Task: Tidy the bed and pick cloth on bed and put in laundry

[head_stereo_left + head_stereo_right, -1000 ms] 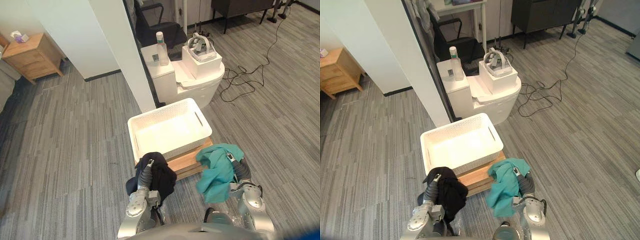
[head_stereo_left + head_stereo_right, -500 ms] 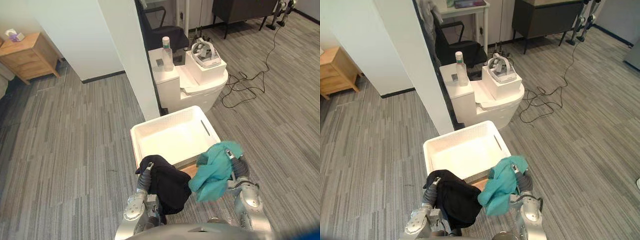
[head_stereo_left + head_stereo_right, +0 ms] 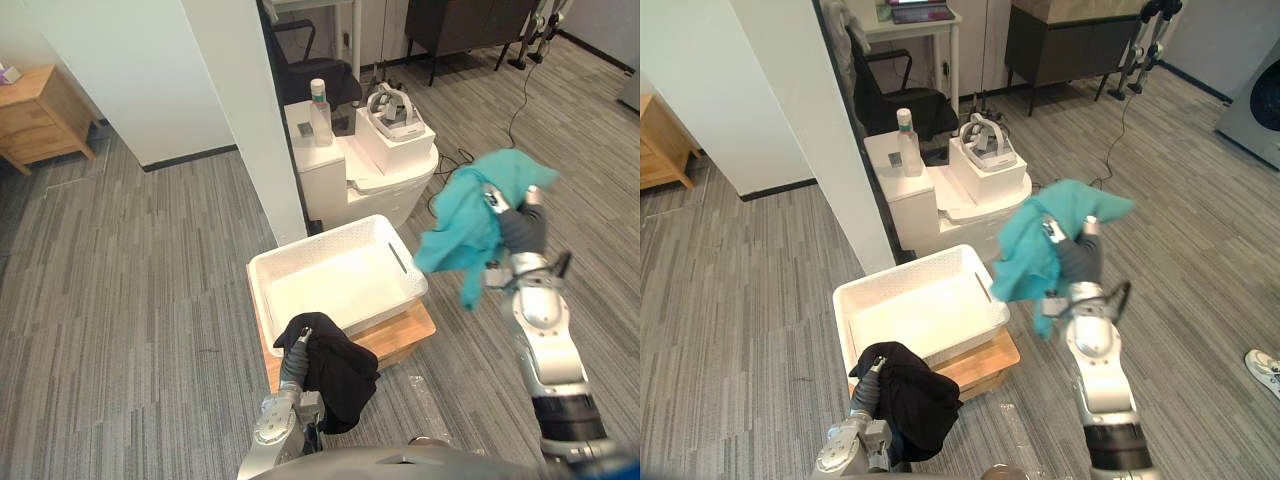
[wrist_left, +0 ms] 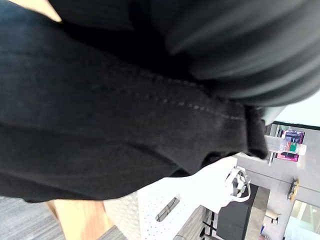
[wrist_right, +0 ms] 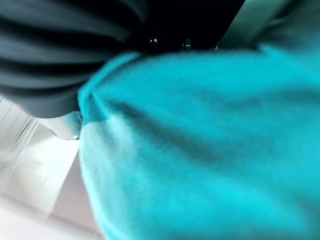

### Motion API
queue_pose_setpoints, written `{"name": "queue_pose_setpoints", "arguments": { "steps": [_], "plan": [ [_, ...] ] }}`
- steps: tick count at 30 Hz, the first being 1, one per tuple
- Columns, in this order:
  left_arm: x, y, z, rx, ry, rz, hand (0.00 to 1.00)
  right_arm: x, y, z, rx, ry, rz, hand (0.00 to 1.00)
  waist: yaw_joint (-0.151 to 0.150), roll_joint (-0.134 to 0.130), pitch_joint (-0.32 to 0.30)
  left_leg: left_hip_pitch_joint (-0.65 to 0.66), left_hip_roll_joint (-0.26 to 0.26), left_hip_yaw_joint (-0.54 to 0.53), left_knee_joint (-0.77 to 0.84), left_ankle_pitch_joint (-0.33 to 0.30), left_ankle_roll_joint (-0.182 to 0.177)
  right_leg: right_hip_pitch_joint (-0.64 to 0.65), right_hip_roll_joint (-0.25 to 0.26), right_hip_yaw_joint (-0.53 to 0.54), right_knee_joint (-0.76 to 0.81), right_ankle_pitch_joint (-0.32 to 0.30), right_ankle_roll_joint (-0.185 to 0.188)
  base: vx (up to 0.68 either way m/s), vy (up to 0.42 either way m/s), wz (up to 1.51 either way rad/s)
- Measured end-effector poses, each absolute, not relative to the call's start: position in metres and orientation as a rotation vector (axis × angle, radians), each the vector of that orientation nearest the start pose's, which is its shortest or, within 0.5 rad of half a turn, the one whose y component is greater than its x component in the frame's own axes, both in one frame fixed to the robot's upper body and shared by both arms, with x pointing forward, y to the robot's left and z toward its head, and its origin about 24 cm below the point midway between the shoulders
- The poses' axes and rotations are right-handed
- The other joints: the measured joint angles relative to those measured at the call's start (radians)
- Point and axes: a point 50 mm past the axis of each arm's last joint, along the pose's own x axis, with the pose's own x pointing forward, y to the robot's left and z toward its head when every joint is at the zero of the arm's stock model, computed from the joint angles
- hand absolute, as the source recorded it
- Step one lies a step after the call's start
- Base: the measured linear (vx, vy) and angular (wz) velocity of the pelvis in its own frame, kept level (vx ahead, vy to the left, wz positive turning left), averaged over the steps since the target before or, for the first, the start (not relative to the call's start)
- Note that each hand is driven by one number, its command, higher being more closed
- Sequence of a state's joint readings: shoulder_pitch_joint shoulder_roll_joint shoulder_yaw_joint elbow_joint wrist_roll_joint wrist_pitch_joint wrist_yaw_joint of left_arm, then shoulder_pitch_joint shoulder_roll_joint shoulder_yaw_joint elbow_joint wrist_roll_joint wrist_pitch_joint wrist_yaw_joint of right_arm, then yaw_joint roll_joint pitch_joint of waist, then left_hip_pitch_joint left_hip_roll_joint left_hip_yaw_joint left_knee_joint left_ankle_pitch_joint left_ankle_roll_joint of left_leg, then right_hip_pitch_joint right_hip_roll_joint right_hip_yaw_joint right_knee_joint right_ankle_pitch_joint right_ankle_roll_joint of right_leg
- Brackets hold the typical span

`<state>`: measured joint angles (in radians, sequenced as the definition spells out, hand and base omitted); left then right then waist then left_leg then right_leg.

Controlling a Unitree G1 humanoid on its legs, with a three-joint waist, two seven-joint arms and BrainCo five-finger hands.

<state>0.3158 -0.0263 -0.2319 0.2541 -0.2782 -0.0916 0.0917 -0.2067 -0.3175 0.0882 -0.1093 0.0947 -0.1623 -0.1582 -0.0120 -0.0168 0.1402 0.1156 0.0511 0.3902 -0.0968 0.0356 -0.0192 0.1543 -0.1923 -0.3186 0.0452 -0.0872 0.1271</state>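
Teal cloth [image 3: 468, 228] aloft to the right of white laundry basket [image 3: 320, 240]; black cloth [image 3: 338, 368] low at its near edge.

Hangs draped over raised right hand [image 3: 493, 200], loose end dangling free; grip buried in fabric, but holding. Probably held high to clear the rim for a drop. Above the rim or just outside it: unclear from this angle. Black cloth bunched over left hand [image 3: 294, 358], in front of wooden platform [image 3: 405, 335] carrying the basket. Grip likewise holding. Nothing inside basket, so neither piece delivered yet. Label on bottle [image 3: 318, 100] atop white unit [image 3: 340, 175] too small to read; no other legible writing.
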Motion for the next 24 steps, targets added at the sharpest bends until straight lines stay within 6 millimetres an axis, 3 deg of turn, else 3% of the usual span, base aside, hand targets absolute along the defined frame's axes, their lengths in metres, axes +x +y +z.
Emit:
{"name": "queue_pose_setpoints", "arguments": {
  "steps": [8, 9, 12, 20, 24],
  "plan": [
    [0.154, 0.11, -0.069, -0.316, 0.493, 0.045, 1.0, 0.321, -0.152, 0.143, -0.226, -0.416, 0.082, 1.0, 0.039, 0.005, 0.003, -0.081, -0.017, -0.155, -0.006, 0.055, 0.013, 0.014, -0.004, -0.129, 0.004, -0.001, 0.0, -0.07, -0.008, 0.59],
    [0.151, 0.11, -0.07, -0.316, 0.501, 0.048, 1.0, 0.326, -0.15, 0.142, -0.236, -0.398, 0.093, 1.0, 0.064, 0.009, 0.006, -0.092, -0.019, -0.173, -0.007, 0.061, 0.016, 0.012, -0.004, -0.138, 0.003, -0.006, -0.003, -0.07, 0.007, 0.36],
    [0.151, 0.111, -0.07, -0.31, 0.501, 0.044, 1.0, 0.338, -0.143, 0.139, -0.262, -0.357, 0.118, 1.0, 0.078, 0.014, 0.012, -0.121, -0.02, -0.207, -0.007, 0.078, 0.015, 0.01, 0.0, -0.175, 0.001, -0.007, -0.005, -0.08, 0.007, 0.4],
    [0.164, 0.116, -0.064, -0.268, 0.459, 0.01, 1.0, 0.363, -0.149, 0.141, -0.28, -0.287, 0.073, 1.0, 0.105, 0.02, 0.083, -0.215, -0.013, -0.275, -0.006, 0.119, 0.011, -0.041, 0.016, -0.245, 0.005, -0.002, -0.015, -0.05, 0.002, 0.29],
    [0.183, 0.109, -0.037, -0.295, 0.326, -0.039, 1.0, 0.379, -0.163, 0.142, -0.28, -0.216, -0.004, 1.0, 0.12, 0.048, 0.145, -0.276, -0.017, -0.301, -0.004, 0.145, 0.021, -0.097, 0.012, -0.274, 0.035, -0.003, -0.017, -0.01, 0.005, 0.18]
  ]
}}
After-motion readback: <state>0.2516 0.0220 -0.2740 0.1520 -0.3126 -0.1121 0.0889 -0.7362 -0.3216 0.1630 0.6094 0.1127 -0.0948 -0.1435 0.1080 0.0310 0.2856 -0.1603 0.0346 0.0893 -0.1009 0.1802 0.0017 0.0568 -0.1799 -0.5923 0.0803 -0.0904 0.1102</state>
